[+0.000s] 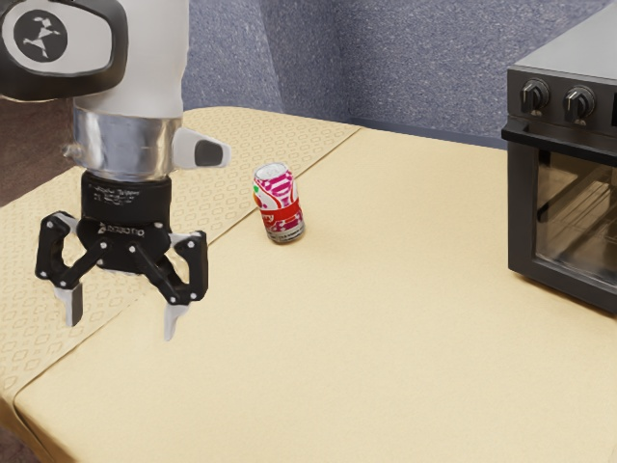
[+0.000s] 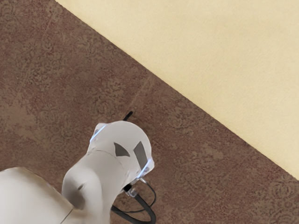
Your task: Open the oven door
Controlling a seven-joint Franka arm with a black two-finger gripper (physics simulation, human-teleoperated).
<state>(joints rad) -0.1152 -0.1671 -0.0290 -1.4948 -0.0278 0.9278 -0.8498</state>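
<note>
Black and pointed downward, the gripper hangs at the exterior view's left, its two fingers spread and nothing between them. Close by, the wrist view shows the straight edge of the cream-covered bench, with brown floor beyond it and the pale lower arm on the floor side. A red-and-white can stands on the bench between gripper and oven, set a little toward the back of the direct path. A route along the front of it looks the freer one, with plain bench on the way.

Farther off, at the exterior view's right, the oven door stands upright and appears closed, well apart from the gripper. Its black handle runs level across the top of the door, long axis along the oven's front, just below the knobs. The lone arm likely has to travel toward the oven and turn its fingers to close above and below that bar. Open bench lies before the door, probably room enough for its swing. Behind it all rises a speckled blue-gray wall.
</note>
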